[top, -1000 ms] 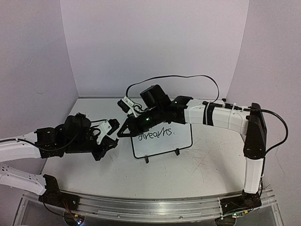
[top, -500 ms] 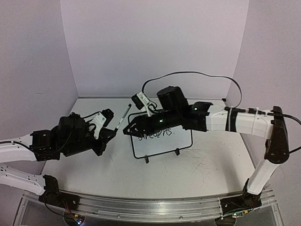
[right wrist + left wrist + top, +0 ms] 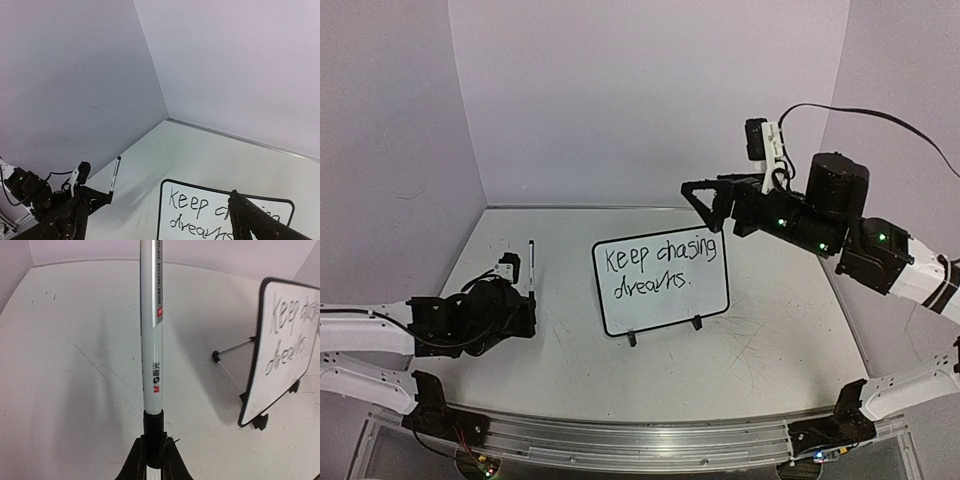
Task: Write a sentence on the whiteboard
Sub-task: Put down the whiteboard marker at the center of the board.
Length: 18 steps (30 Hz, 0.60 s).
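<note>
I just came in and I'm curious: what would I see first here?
The small white board with a thin black frame stands mid-table, with black handwritten lettering reading "Keep chasing dreams." To its left, the left hand grips a slim silver marker pen upright, while the right hand hangs open, high at the board's right.

- A robotics lab test cell is shown.
- A white table is enclosed at the back and both sides by plain pale lilac walls, like a booth.
- The left arm and right arm are mounted on an aluminium rail at the near edge.
- A bare black cable is looped above the right arm, and green indicator lights are lit on it.
- The tabletop is scuffed with dark marks.
- The whiteboard is stood on the table on its small feet.
</note>
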Tool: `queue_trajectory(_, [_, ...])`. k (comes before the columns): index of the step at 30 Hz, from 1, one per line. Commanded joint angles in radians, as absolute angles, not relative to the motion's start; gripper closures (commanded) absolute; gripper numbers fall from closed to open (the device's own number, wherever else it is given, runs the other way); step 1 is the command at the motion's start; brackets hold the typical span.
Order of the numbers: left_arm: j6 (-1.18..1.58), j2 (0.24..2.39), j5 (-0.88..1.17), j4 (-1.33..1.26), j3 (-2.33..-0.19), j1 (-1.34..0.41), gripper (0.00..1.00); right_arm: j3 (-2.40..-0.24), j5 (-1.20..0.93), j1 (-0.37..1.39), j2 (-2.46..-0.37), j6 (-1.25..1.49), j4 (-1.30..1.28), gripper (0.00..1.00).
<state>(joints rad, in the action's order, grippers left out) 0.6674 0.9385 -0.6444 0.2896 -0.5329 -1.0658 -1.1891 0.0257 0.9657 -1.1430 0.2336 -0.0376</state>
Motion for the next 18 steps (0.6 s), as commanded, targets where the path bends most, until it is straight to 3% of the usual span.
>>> queue_trajectory(1, [0.763, 1.116, -0.513, 0.328, -0.603, -0.975, 1.0, -1.157, 0.12, 0.967, -1.139, 0.185, -0.028, 0.02])
queue_trajectory(4, [0.783, 1.24, -0.416, 0.328, -0.611, -0.899, 1.0, -1.149, 0.143, 0.967, -1.121, 0.176, -0.033, 0.02])
queue_trajectory(15, [0.806, 1.468, -0.375, 0.293, -0.637, -0.871, 0.94, -1.1, 0.291, 0.967, -0.977, 0.088, -0.049, 0.02])
queue_trajectory(18, [0.81, 1.478, -0.377, 0.295, -0.643, -0.87, 0.85, -1.094, 0.323, 0.967, -0.945, 0.069, -0.051, 0.02])
